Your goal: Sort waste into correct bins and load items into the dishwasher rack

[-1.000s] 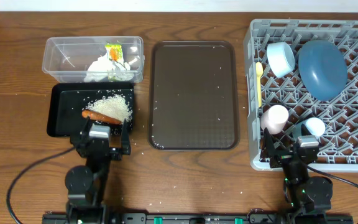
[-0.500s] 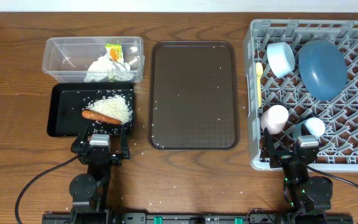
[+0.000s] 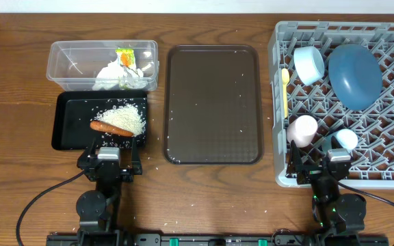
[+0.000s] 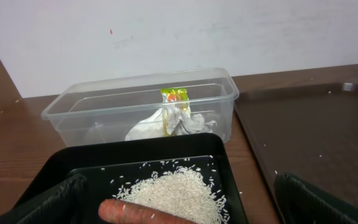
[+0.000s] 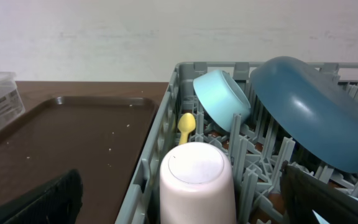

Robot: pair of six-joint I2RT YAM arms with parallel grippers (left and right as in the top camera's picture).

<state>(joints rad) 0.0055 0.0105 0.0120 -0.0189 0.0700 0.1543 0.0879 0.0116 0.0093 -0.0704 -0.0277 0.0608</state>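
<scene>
- My left gripper [image 3: 112,149] hangs with its fingers [image 4: 48,205] spread wide and nothing between them. It sits at the 6 o'clock edge of the shallow black tray [image 3: 66,123].
- In that tray the rice pile [image 3: 125,117] lies toward 3 o'clock. The carrot stick [image 3: 109,128] lies along the pile's 6 o'clock side, touching the grains.
- At 12 o'clock from the tray, right against it, stands the clear tub [image 3: 63,61]. It holds the crumpled napkin [image 3: 111,74], with the wrapper [image 3: 124,56] upright at the napkin's 12 o'clock side.
- A few stray grains [image 3: 149,156] dot the table [image 3: 19,102] at 3 o'clock of this gripper, and more speckle the brown serving tray [image 3: 213,102].
- My right gripper [image 3: 323,160] is also spread apart and empty, at the 6 o'clock rim of the grey rack [image 3: 388,137].
- The pink cup [image 3: 302,128] stands upside down at 11 o'clock from it, and the small light blue cup [image 3: 346,139] at 1 o'clock. From above I can't tell whether a fingertip touches either.
- Farther in, the yellow spoon [image 3: 285,82] lies along the rack's 9 o'clock wall. The light blue bowl [image 3: 308,64] tilts on its side just beside the spoon, and the dark blue bowl [image 3: 354,75] leans at the light blue one's 3 o'clock.
</scene>
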